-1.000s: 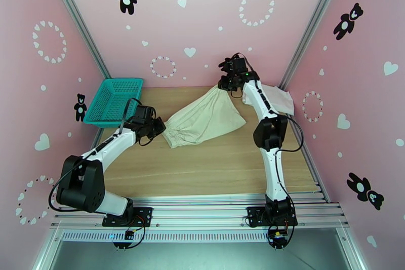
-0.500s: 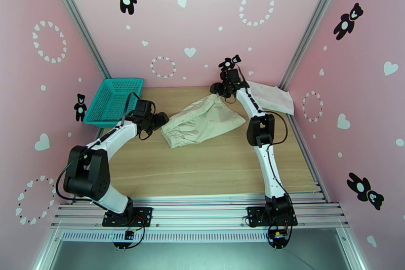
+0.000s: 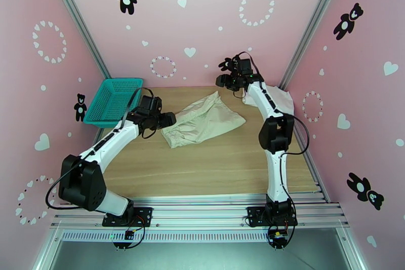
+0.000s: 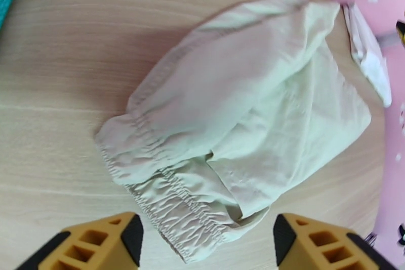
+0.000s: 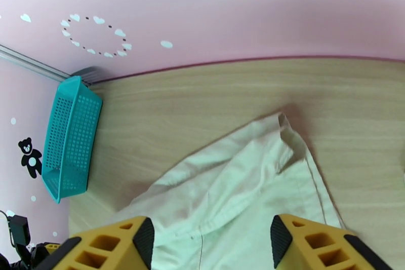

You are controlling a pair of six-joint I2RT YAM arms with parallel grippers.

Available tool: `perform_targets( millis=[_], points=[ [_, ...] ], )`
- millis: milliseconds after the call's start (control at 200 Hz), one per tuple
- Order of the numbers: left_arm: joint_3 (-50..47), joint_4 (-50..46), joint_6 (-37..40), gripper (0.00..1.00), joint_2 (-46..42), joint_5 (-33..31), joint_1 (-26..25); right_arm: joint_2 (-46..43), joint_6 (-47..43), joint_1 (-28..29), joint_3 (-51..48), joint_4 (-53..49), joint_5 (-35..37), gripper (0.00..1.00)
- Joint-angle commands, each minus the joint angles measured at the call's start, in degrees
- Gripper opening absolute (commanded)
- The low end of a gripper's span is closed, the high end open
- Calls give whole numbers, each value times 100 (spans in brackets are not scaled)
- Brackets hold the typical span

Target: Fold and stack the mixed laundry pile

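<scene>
The cream-beige garment (image 3: 203, 119) lies crumpled in the middle of the table, its elastic waistband toward the left. My left gripper (image 3: 166, 118) hovers open at that waistband edge. In the left wrist view the garment (image 4: 238, 114) spreads out beyond my open left gripper (image 4: 207, 245), and nothing sits between the yellow fingertips (image 4: 101, 245). My right gripper (image 3: 226, 74) is open above the garment's far corner. In the right wrist view that corner (image 5: 283, 139) lies below my open right gripper (image 5: 210, 245). The white T-shirt (image 3: 281, 98) lies at the back right, partly behind the right arm, and its edge (image 4: 369, 48) also shows from the left wrist.
A teal mesh basket (image 3: 112, 101) stands at the back left corner and appears as well in the right wrist view (image 5: 68, 139). Pink walls close in the table on three sides. Bare wood (image 3: 202, 164) stretches between the garment and the arm bases.
Both grippers have opened and let go of the cream-beige garment, which was stretched between them and now lies slack on the table. The right gripper rose toward the back wall.
</scene>
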Motion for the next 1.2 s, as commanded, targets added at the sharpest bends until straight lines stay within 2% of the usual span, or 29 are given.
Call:
perform_targets(
  millis=[0, 70, 130, 210, 255, 335, 536, 636, 821, 1066, 1196],
  points=[
    [527, -364, 1063, 70, 538, -42, 11, -523, -196, 121, -1008, 183, 21, 61],
    [835, -512, 1486, 69, 868, -179, 11, -722, -154, 195, -1630, 400, 71, 54],
    [972, -517, 1693, 72, 1039, -508, 11, -738, -129, 315, -2046, 655, 59, 49],
    [1184, -577, 1843, 81, 1282, -1113, 28, -508, -209, 480, -2126, 752, 39, 43],
    [1332, -632, 1918, 82, 1435, -1284, 42, -340, -224, 575, -2085, 855, -43, 37],
    [1548, -652, 2040, 82, 1723, -1311, 85, -29, -238, 697, -1885, 1041, -174, 30],
    [1866, -419, 2014, 80, 2355, -1138, 296, 859, -222, 784, -926, 862, 45, 16],
    [2020, -319, 1943, 79, 2637, -1004, 442, 1072, -235, 778, -705, 981, 213, 12],
    [2319, -244, 1800, 77, 3005, -769, 659, 1443, -211, 779, -160, 1151, 374, 13],
    [2528, -258, 1570, 81, 2930, -377, 926, 2068, -193, 773, 848, 1036, 652, 33],
    [2519, -317, 1235, 79, 2410, -216, 1261, 2298, -195, 740, 1239, 800, 622, 37]
  ],
)
